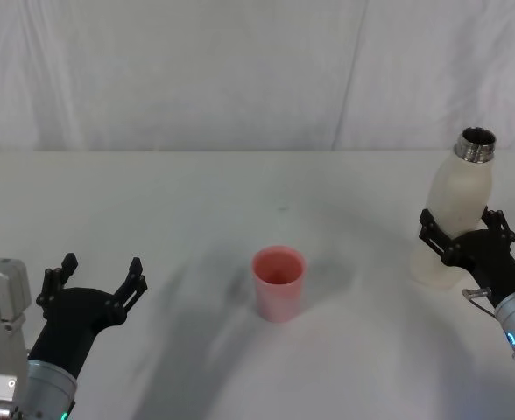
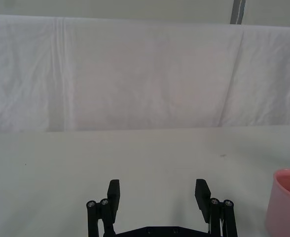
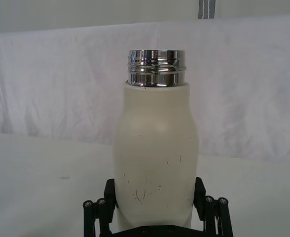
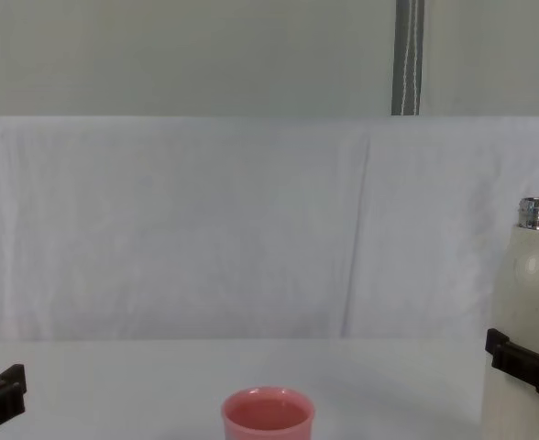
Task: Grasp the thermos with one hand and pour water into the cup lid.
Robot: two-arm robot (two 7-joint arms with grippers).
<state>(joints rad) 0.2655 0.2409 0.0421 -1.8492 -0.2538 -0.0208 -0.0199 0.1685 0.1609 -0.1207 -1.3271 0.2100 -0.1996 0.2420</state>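
My right gripper (image 1: 464,229) clamps thermos (image 1: 457,210) low on body, near worktop's (image 1: 196,201) right edge. Risk as I judge it: smooth cream wall slips when tilted; open steel neck (image 3: 157,67) spills wide of small pink cup lid (image 1: 278,282) mid-worktop. Left gripper (image 1: 98,282) spread, idle near left front corner.

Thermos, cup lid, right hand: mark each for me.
thermos (image 3: 155,163), right wrist view, middle of its cream body.
cup lid (image 1: 278,284), head view, its pink outer wall.
right hand (image 1: 462,226), head view, midway between the fingertips either side of the thermos.
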